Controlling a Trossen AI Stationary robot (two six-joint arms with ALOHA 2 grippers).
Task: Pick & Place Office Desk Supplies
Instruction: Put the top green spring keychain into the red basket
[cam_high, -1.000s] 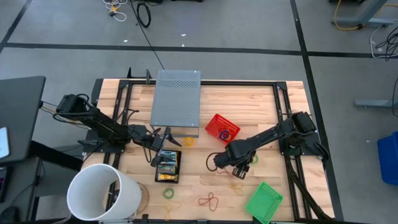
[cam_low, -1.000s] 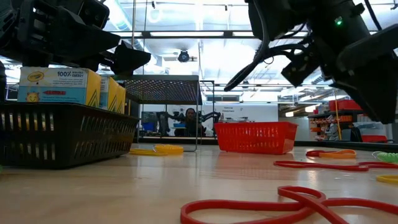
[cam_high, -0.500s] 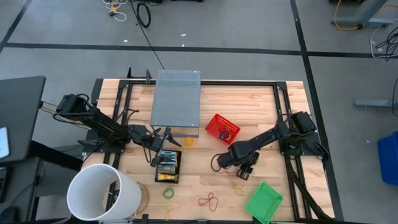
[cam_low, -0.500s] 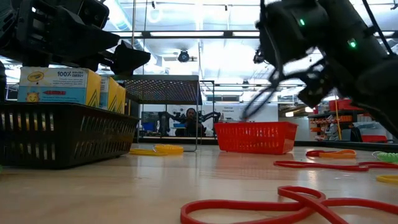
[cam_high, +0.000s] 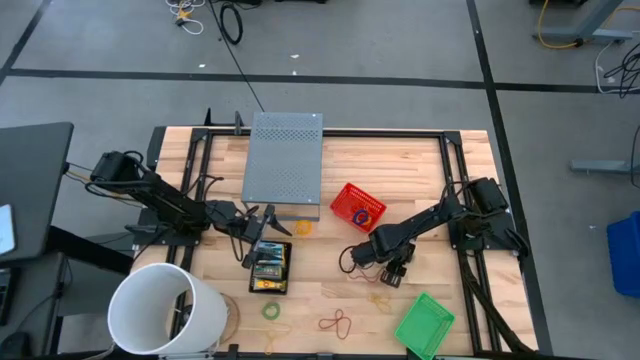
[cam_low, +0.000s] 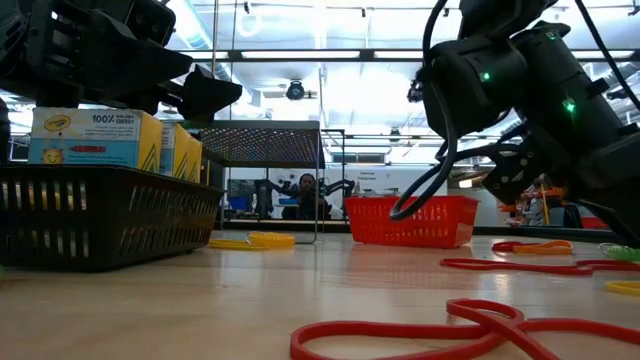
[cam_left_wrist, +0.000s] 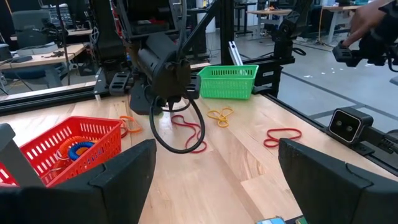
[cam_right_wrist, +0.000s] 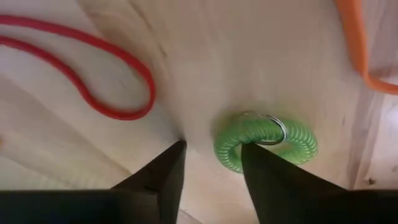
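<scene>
1. Your left gripper (cam_high: 262, 228) hangs wide open and empty above the black basket (cam_high: 271, 267) holding the crayon boxes (cam_low: 98, 139).
2. Your right gripper (cam_right_wrist: 211, 163) straddles the green coil (cam_right_wrist: 266, 142) on the table (cam_high: 400, 170), jaws apart, gripping nothing.

both arms are seen stretched inward over the worktop from opposite sides.
the left gripper (cam_high: 262, 230) is held level and raised, its jaws spread wide apart. the right arm is bent low, with the right gripper (cam_high: 392, 276) pointed straight down near the worktop; its two fingers (cam_right_wrist: 165, 177) are parted by a narrow gap and nothing is seen clamped between them.
</scene>
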